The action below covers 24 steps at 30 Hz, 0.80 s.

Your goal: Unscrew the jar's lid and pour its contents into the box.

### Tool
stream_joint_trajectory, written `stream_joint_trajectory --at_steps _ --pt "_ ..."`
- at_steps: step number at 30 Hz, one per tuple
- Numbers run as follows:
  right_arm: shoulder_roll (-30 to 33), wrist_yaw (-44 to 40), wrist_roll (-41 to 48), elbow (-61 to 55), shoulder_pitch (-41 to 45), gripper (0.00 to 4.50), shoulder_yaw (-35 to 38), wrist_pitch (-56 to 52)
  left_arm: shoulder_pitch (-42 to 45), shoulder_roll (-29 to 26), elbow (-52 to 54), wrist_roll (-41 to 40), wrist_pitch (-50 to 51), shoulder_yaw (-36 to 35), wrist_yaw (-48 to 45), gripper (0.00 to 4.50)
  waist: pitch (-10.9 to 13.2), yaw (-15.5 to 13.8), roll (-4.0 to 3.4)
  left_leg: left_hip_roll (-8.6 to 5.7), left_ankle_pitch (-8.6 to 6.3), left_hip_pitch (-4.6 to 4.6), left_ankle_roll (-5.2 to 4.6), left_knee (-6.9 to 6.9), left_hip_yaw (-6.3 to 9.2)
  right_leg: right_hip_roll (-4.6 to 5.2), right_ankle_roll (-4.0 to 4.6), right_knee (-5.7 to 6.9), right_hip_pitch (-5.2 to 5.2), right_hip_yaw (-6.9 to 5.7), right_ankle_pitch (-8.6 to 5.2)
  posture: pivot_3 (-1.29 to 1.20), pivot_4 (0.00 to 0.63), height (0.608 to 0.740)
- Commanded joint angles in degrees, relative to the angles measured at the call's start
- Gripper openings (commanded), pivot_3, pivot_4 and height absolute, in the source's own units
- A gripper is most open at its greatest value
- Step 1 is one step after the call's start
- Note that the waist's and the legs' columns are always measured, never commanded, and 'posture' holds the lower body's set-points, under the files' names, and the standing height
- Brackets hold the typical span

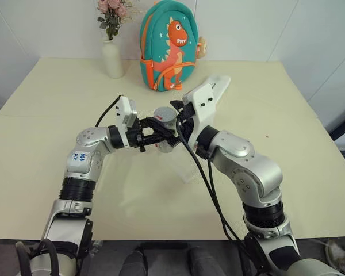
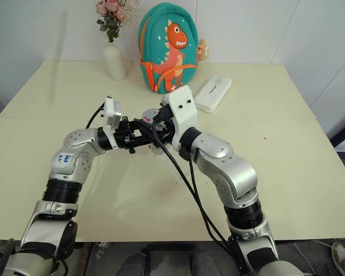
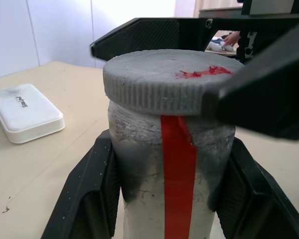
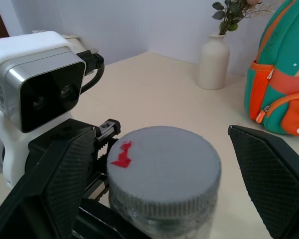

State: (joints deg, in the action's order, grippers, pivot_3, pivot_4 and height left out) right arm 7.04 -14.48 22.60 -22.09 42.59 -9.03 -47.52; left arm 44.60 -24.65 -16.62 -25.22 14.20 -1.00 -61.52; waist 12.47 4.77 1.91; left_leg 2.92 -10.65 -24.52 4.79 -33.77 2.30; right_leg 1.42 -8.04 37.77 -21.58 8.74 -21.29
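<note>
From my head camera I count one small grey-smudged white jar (image 1: 164, 127) with one round grey ridged lid (image 1: 165, 114) on top, one tall white flower vase (image 1: 112, 59), one teal dinosaur backpack (image 1: 168, 46), and one white oblong case (image 2: 213, 94). My left gripper (image 1: 161, 137) and my right gripper (image 1: 173, 118) meet at the jar over the cream table (image 1: 287, 144), my left jaws clenched on the jar's body from its left and my right jaws reaching to the lid from its right. The backpack and vase stand well beyond both jaws. A shallow clear plastic box (image 1: 187, 167) sits faintly on the table just below my jaws.

In my left wrist view, one jar (image 3: 169, 174) with one red stripe stands between my two black fingers (image 3: 89, 194), gripped on both sides. One lid (image 3: 164, 79), with a red mark on top, is still seated on the jar. My right gripper's black fingers (image 3: 269, 94) flank the lid; whether they touch it I cannot tell. The white case (image 3: 25, 112) lies off to one side of my jaws.

In my right wrist view, my right jaws are spread wide, one finger (image 4: 55, 174) on each side of the lid (image 4: 164, 169), with gaps showing, released. The vase (image 4: 214, 62) and backpack (image 4: 279, 79) are beyond them.
</note>
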Motion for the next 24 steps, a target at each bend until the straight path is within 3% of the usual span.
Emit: stream_joint_trajectory --at_steps 1,3,5,10,19,24 --pt "-0.61 -0.12 -0.35 -0.86 1.71 4.5 0.13 0.71 1.09 0.04 1.05 0.29 -1.13 -0.15 -0.51 2.06 0.0 0.0 0.0 0.0 0.0 0.0 0.0 0.0 0.0 0.0 0.0 0.0 0.0 0.0 0.0 0.0 0.15 0.74" --pt "-0.66 -0.08 -0.45 -0.74 1.94 4.5 0.24 0.4 0.85 -0.05 1.51 0.24 -1.01 -0.21 -0.6 2.06 0.0 0.03 0.0 0.0 0.0 0.0 0.0 0.0 0.0 0.0 0.0 0.0 0.0 0.0 0.0 0.0 0.15 0.74" --pt "-0.74 0.08 -0.75 -0.61 2.1 4.11 0.41 0.46 0.81 -0.12 1.52 0.35 -1.05 -0.28 -0.66 2.06 0.0 0.03 0.0 0.0 0.0 0.0 0.0 0.0 0.0 0.0 0.0 0.0 0.0 0.0 0.0 0.0 0.15 0.74" --pt "-0.02 -2.15 0.91 -1.63 2.07 2.56 0.36 -0.47 0.44 -0.17 1.87 0.5 -1.26 -0.35 -0.74 2.06 0.0 0.0 0.0 0.0 0.0 -0.01 0.0 0.04 0.02 0.0 0.01 -0.04 0.0 -0.02 0.0 0.0 0.15 0.74" --pt "1.25 -5.79 3.37 -1.19 1.08 2.56 0.94 -2.49 0.82 -0.46 1.97 0.26 -1.29 -0.75 -1.11 2.06 0.0 0.03 0.0 0.0 0.0 -0.02 0.0 0.05 0.03 0.0 0.01 -0.05 0.0 -0.03 -0.01 0.0 0.15 0.74" --pt "4.23 -12.11 5.31 -1.28 -0.26 2.56 1.2 -0.35 0.35 -0.79 3.31 -0.83 -1.02 -0.62 -3.72 2.06 0.0 -0.06 0.0 0.0 0.0 -0.07 0.0 0.05 0.04 0.0 0.01 -0.11 0.0 -0.05 -0.01 0.0 0.15 0.74"
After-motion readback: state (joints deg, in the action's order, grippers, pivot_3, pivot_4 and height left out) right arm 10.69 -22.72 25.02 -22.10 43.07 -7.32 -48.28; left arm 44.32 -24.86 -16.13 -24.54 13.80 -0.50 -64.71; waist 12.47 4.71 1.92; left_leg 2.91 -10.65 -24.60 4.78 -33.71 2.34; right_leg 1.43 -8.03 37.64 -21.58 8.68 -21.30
